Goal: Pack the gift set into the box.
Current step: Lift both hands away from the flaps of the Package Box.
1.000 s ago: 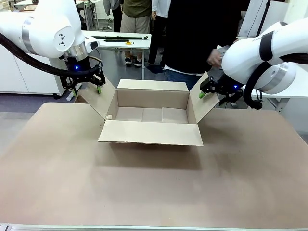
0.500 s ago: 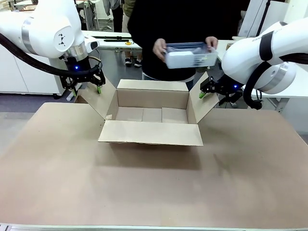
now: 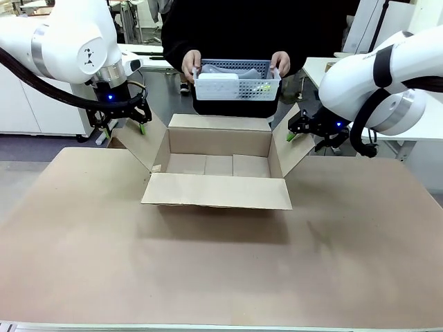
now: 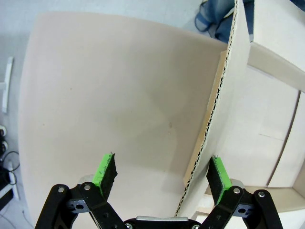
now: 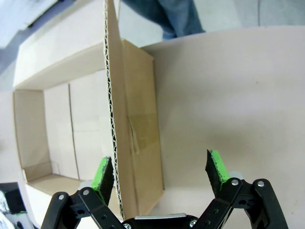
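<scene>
Basket (image 3: 237, 81) moved centre behind box (image 3: 218, 164); spread jaws straddle its side flaps.

bright even overhead light on my feed, no glare. front view sharp; the box (image 3: 218, 142) front flap drops a soft shadow toward me on the surface (image 3: 208, 277). both wrist views are wide-angle, the surface edge bows at the corners, near cardboard edges crisp, far floor (image 4: 12, 38) a bit soft.

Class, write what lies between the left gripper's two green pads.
A side flap of the plain brown cardboard box, its corrugated edge near one pad of the open left gripper, in the left wrist view.
</scene>
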Action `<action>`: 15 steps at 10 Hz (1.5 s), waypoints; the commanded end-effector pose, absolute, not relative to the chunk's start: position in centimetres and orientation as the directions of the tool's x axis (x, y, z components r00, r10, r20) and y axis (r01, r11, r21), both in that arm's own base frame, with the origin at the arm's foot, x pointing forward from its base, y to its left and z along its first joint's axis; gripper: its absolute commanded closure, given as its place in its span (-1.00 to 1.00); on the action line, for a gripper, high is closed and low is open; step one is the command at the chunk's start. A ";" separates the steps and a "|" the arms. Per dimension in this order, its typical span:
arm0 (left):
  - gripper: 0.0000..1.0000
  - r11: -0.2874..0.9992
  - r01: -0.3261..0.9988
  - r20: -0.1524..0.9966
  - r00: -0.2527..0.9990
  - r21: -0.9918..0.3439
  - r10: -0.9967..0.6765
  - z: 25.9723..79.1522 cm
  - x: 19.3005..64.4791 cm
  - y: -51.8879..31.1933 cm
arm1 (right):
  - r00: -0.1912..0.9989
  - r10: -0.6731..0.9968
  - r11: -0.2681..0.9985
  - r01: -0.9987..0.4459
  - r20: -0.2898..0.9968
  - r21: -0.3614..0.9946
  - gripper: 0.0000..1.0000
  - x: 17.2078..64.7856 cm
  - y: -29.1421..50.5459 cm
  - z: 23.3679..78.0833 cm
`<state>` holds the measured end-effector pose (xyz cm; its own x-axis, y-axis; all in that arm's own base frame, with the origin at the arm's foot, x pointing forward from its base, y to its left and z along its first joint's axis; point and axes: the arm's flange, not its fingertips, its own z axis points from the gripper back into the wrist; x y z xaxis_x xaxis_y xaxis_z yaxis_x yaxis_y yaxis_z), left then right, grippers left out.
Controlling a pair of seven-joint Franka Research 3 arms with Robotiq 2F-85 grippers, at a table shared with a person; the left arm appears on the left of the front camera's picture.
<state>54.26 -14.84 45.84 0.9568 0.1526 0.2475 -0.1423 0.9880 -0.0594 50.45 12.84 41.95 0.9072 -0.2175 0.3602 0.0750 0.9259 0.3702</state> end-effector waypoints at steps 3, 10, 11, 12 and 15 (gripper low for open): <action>-1.00 0.986 -0.159 0.249 0.954 -0.046 0.166 46.1 54.2 -15.0 | 0.909 -0.225 0.928 0.090 0.350 0.361 -1.00 50.7 13.2 42.0; -1.00 0.986 -0.159 0.249 0.954 -0.046 0.166 46.1 54.2 -15.0 | 0.909 -0.225 0.928 0.090 0.350 0.361 -1.00 50.7 13.2 42.0; -1.00 0.986 -0.159 0.249 0.954 -0.046 0.166 46.1 54.2 -15.0 | 0.909 -0.225 0.928 0.090 0.350 0.361 -1.00 50.7 13.2 42.0; -1.00 0.986 -0.159 0.249 0.954 -0.046 0.166 46.1 54.2 -15.0 | 0.909 -0.225 0.928 0.090 0.350 0.361 -1.00 50.7 13.2 42.0; -1.00 0.986 -0.159 0.249 0.954 -0.046 0.166 46.1 54.2 -15.0 | 0.909 -0.225 0.928 0.090 0.350 0.361 -1.00 50.7 13.2 42.0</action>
